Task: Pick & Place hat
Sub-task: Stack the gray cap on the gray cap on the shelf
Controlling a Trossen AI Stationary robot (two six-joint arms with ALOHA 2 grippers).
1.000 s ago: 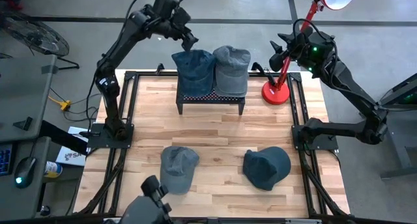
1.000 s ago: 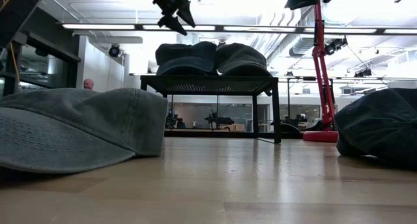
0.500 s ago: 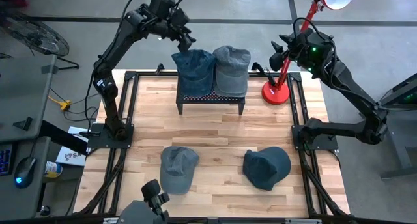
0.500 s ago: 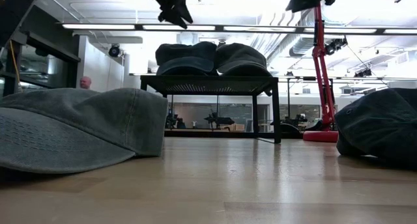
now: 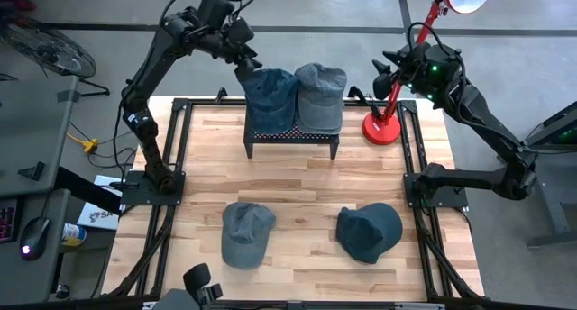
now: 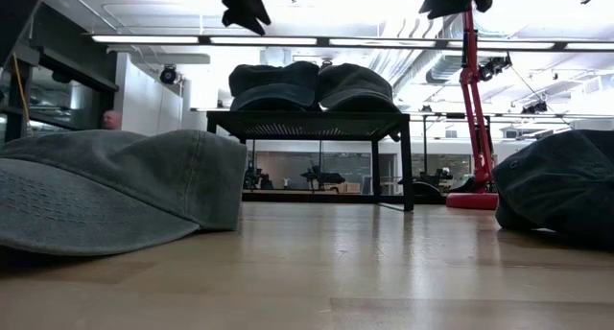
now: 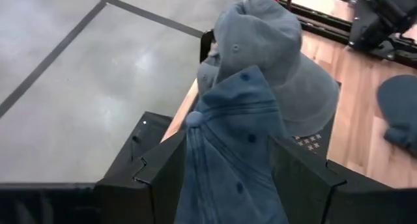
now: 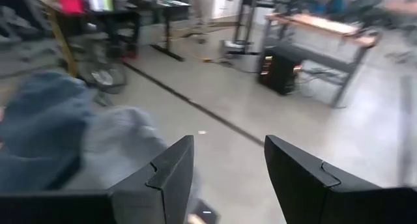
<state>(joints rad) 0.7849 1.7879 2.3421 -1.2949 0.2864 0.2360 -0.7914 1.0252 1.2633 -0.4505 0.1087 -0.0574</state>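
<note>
Two caps sit side by side on a black rack (image 5: 290,135) at the table's far edge: a blue cap (image 5: 269,97) and a grey cap (image 5: 320,94). Both show in the left wrist view, the blue cap (image 7: 228,152) in front of the grey cap (image 7: 267,61). A grey cap (image 5: 245,233) and a dark blue cap (image 5: 370,231) lie on the wood near the near edge. My left gripper (image 5: 244,64) hangs open above and beyond the blue cap's far left side (image 7: 228,137). My right gripper (image 5: 386,72) hovers open, high by the red lamp (image 8: 229,139).
A red desk lamp stands with its base (image 5: 382,130) on the table's far right corner, its post rising beside my right arm. The black table frame (image 5: 180,107) rims the wood. Bare wood lies between the rack and the two near caps.
My left gripper has moved in toward the blue cap on the rack, closing partway. The caps have stayed in place.
</note>
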